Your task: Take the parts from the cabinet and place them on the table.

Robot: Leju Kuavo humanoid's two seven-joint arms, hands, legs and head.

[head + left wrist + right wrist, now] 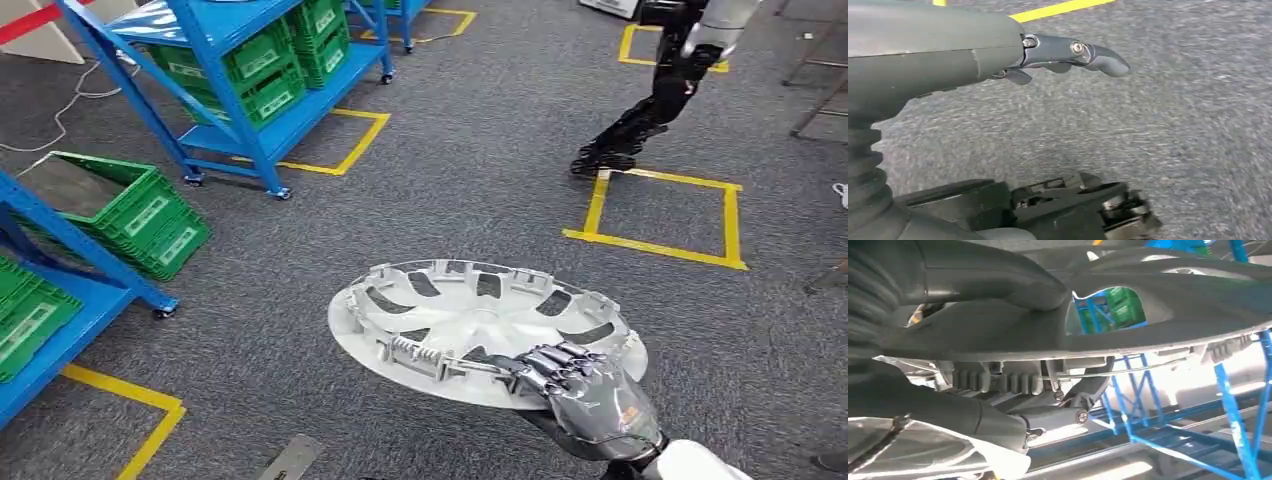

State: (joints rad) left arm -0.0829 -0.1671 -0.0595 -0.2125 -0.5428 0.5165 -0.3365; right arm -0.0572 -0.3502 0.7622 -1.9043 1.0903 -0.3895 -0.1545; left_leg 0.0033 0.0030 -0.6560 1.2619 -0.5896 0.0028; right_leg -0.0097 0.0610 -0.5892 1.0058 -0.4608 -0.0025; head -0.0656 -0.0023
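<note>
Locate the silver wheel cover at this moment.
In the head view, the wheel cover sits low and centre-right, held flat over the grey carpet by the right hand gripping its near rim.

right robot hand grips rim of silver hubcap, held flat above grey carpet; blue racks left.

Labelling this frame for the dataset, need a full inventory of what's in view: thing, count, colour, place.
wheel cover: one, silver-grey, held out flat over the carpet, centre foreground
shelving racks: at least two, blue, far left and upper left
crates: several, green, on the racks; one on the floor at left
floor tape squares: several, yellow, on the grey carpet
another robot's legs: one pair, black, upper right
cable: one, white, upper left floor
right robot hand: silver, grips the wheel cover's near rim
left robot hand: grey, hangs over the carpet
</note>
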